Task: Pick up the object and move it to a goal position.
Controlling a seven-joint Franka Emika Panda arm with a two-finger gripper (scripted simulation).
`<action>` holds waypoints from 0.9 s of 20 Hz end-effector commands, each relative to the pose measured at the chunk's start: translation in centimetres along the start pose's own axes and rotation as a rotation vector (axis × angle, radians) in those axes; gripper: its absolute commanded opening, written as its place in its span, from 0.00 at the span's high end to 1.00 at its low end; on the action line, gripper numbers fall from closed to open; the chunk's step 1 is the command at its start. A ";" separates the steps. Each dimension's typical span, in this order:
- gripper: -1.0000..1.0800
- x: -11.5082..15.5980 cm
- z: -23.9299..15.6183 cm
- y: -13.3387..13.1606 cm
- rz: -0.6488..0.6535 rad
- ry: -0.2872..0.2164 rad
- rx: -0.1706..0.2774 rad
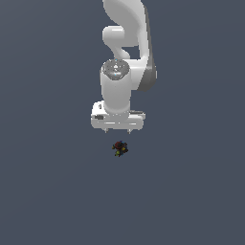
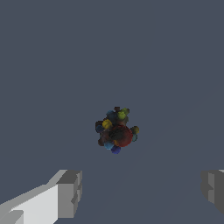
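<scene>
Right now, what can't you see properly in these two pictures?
- The gripper's fingertips: cut off by the wrist view's edge; tiny in the exterior view.
- The object: too small in the exterior view to tell its shape; its underside is hidden in both.
- The goal position: nothing marks it in either view.

We saw object (image 1: 120,148) as tiny lumpy dark cluster, dark red rounded bulge on one side, yellow, green and blue specks scattered over it. In wrist view we found object (image 2: 116,130) irregular, knobbly, blue specks toward its rim, yellow-green ones near one end. It lay alone on plain grey surface, nothing touching it. We could not tell its upright side.
</scene>
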State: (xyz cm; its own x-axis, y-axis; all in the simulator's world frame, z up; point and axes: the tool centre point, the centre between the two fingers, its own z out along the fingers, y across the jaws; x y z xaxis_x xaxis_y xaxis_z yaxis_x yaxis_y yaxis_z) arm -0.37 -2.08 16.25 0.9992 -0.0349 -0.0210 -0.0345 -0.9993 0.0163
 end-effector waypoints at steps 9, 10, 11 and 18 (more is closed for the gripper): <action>0.04 0.1 0.7 -0.2 0.076 0.000 0.005; 0.04 0.1 0.9 -0.2 0.092 0.000 0.005; 0.04 0.1 1.0 -0.2 0.109 0.000 0.006; 0.04 0.3 2.4 -0.4 0.266 0.001 0.014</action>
State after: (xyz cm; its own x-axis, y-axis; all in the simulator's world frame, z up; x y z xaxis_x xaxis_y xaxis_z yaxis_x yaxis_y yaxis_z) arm -0.17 -1.76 14.19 0.9655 -0.2597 -0.0171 -0.2596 -0.9657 0.0086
